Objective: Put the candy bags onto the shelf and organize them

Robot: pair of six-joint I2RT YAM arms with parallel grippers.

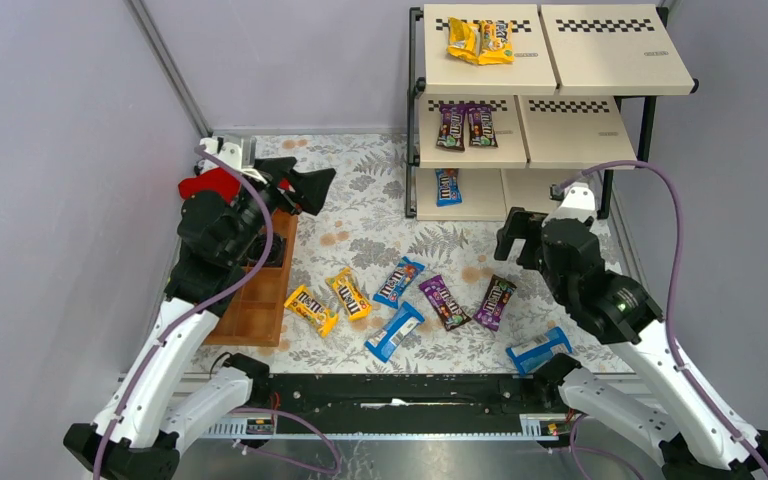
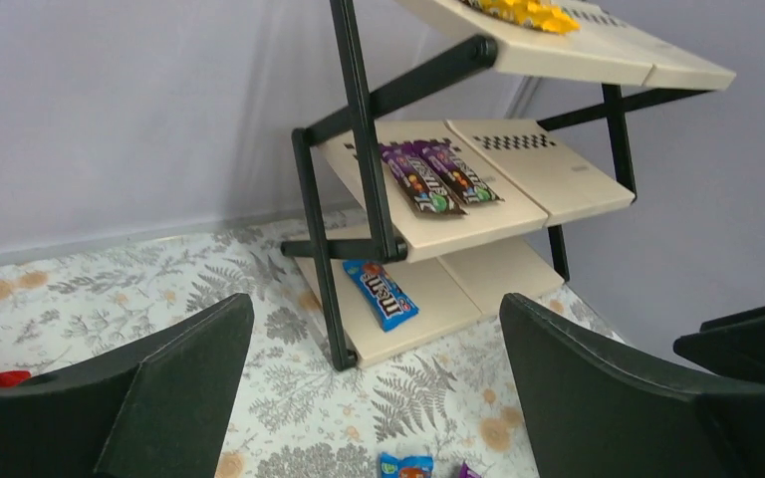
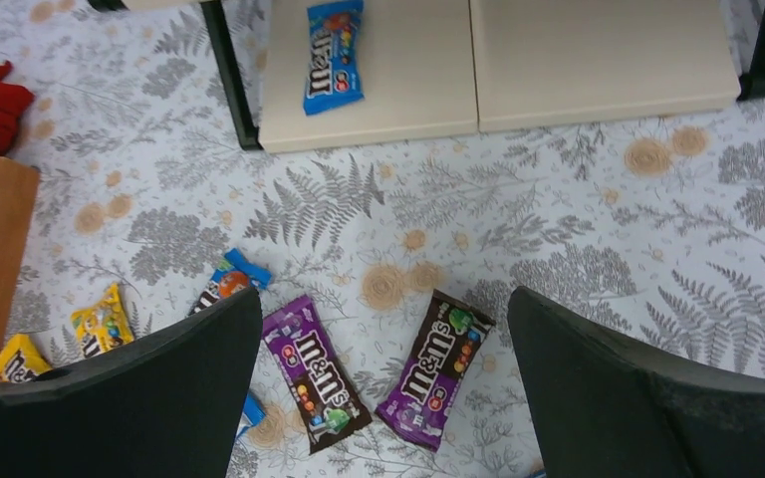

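Observation:
The shelf point(image 1: 590, 70) stands at the back right. Two yellow candy bags point(image 1: 480, 41) lie on its top board, two purple ones point(image 1: 466, 126) on the middle board and a blue one point(image 1: 447, 186) on the bottom board. Several more candy bags lie loose on the floral mat: yellow point(image 1: 311, 309), blue point(image 1: 398, 281), purple point(image 1: 444, 302) and purple-brown point(image 1: 496, 302). My left gripper point(image 1: 312, 192) hovers open left of the shelf, facing it point(image 2: 375, 304). Open as well, my right gripper point(image 1: 518, 240) hangs above the two purple bags point(image 3: 321, 372) point(image 3: 436, 367).
A brown wooden compartment tray point(image 1: 260, 300) lies at the left under my left arm, with a red cloth point(image 1: 210, 183) behind it. Grey walls close in the left, back and right. Another blue bag point(image 1: 539, 349) sits near the right arm's base.

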